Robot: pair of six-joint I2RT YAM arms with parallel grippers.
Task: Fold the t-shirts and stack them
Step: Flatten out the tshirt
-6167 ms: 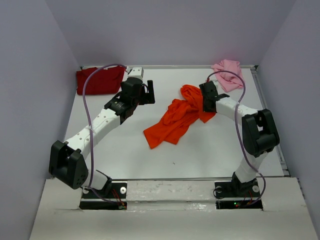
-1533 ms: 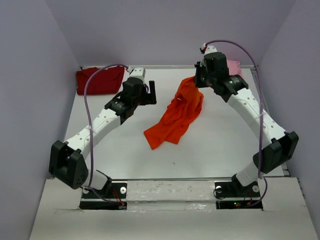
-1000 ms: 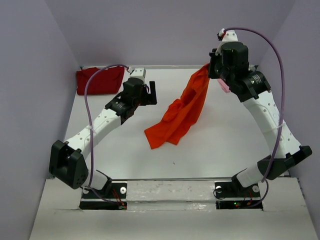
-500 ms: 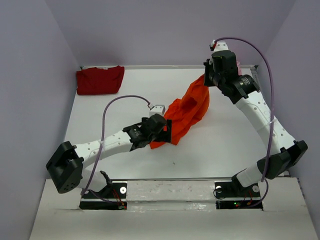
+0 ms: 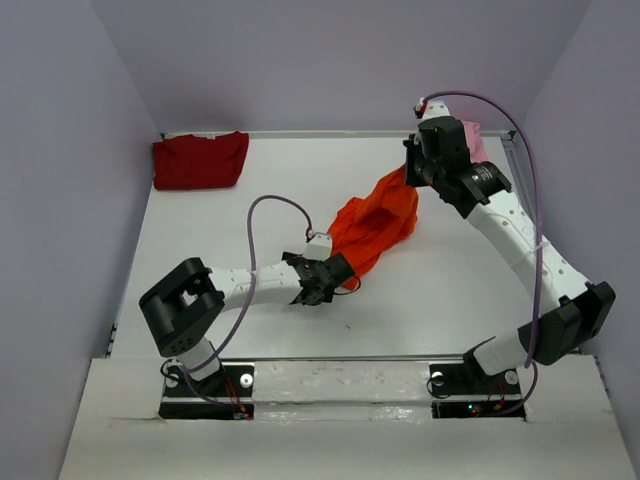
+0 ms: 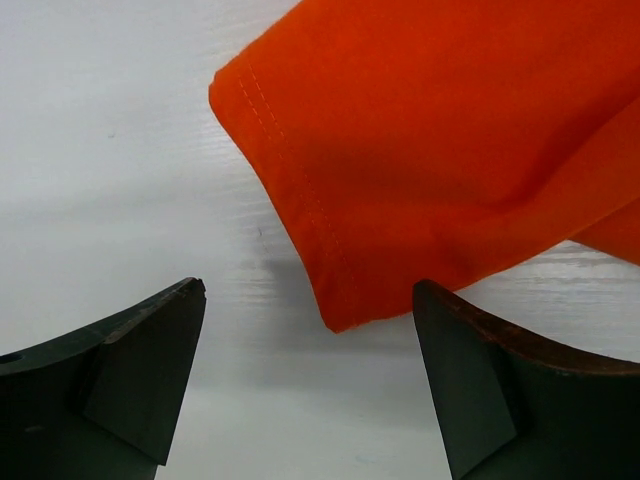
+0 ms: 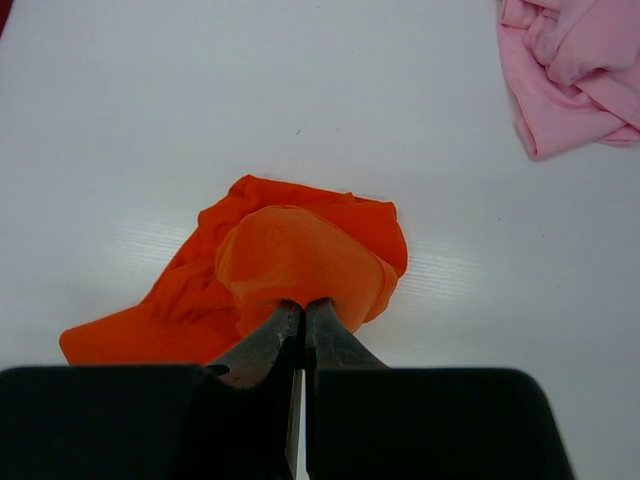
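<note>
The orange t-shirt point(image 5: 375, 222) hangs crumpled from my right gripper point(image 5: 410, 175), which is shut on its upper end and holds it above the table; its lower end rests on the white table. In the right wrist view the shut fingertips pinch the orange cloth point(image 7: 300, 270). My left gripper point(image 5: 340, 270) is open and low at the shirt's lower hemmed corner point(image 6: 335, 315), which lies just ahead of the two spread fingers point(image 6: 140, 350). The dark red t-shirt point(image 5: 200, 160) lies flat at the far left corner. The pale pink t-shirt point(image 7: 570, 60) lies bunched at the far right, mostly hidden behind my right arm in the top view.
The white table point(image 5: 240, 230) is walled in by grey-lilac panels on three sides. A purple cable loops over each arm point(image 5: 265, 205).
My right gripper lifted the orange shirt's end high, then lowered it a little. My left arm swung from the far left down to the shirt's lower corner.
</note>
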